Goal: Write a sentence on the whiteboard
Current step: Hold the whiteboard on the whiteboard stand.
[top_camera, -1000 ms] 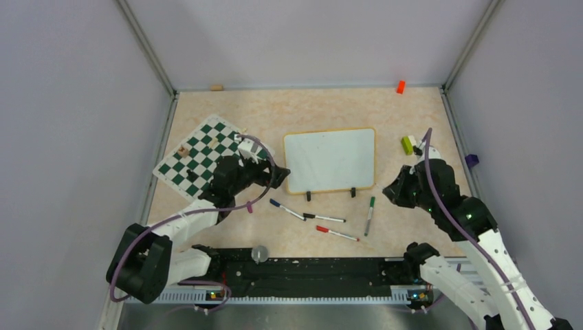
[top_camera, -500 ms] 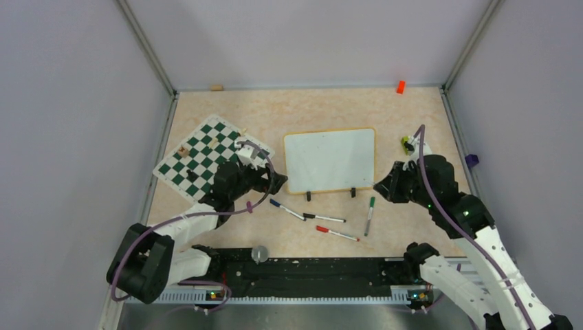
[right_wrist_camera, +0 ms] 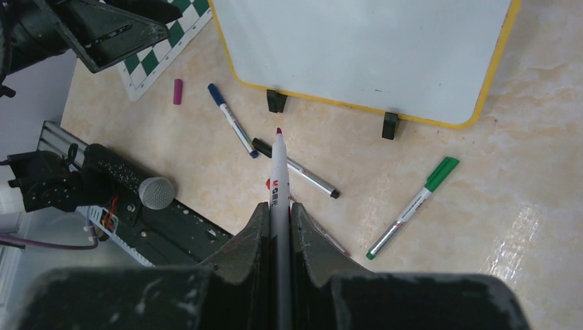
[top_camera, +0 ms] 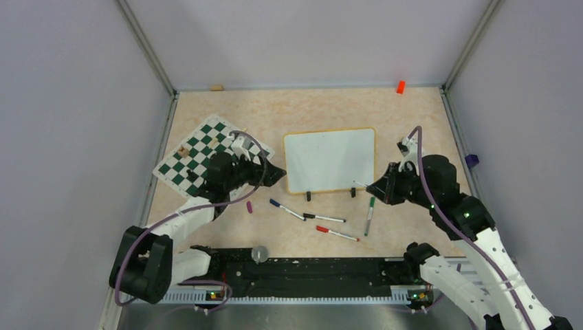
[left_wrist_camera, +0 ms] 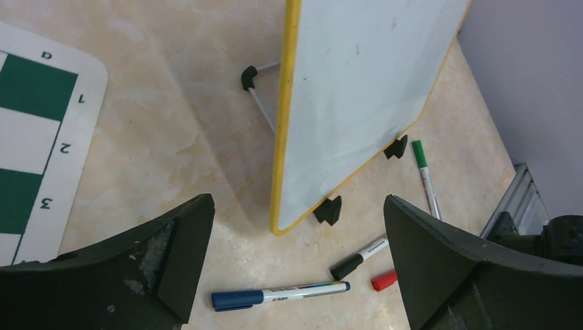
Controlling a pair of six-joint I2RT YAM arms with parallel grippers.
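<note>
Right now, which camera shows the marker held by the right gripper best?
Right wrist: the uncapped marker runs straight out, clamped in the right gripper, tip bare. Top external shows only a thin white sliver near the whiteboard; left wrist misses it.

Five markers [top_camera: 369,216], one whiteboard [top_camera: 330,159], one chess mat [top_camera: 199,161].

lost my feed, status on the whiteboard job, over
Left claw open beside the whiteboard. Right claw shut on uncapped marker. Board blank, no writing. Loose pens in front, face clear.
</note>
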